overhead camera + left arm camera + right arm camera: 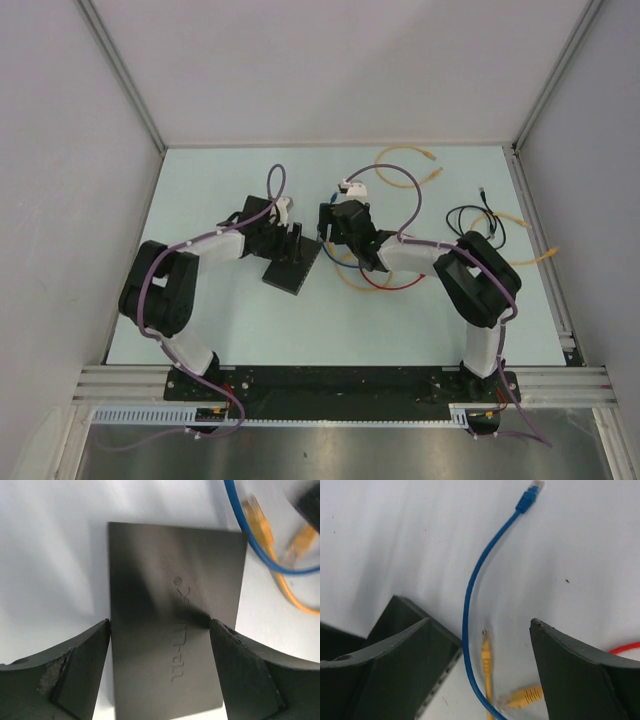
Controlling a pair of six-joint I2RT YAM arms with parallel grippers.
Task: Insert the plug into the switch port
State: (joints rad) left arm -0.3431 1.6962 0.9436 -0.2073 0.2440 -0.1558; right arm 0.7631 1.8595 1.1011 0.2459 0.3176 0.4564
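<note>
The switch (165,580) is a flat matte-black box with raised lettering, lying on the pale table (220,190). My left gripper (159,622) hangs over it with jaws wide: the left fingertip (102,630) is at the switch's left edge, and the right fingertip (220,635) overlaps its top near the right edge. My right gripper (480,621) is open just right of the switch (395,612), whose socket row (440,680) faces it. A blue cable (470,595) and a yellow plug (486,655) lie on the table between its fingers. The blue plug (527,497) lies farther off.
A second yellow plug (525,696) lies by my right finger, beside a red cable (625,647). Loops of yellow cable (400,160), red cable (385,285) and black cable (480,220) spread over the right half. Grey walls and a rail (540,250) bound the table.
</note>
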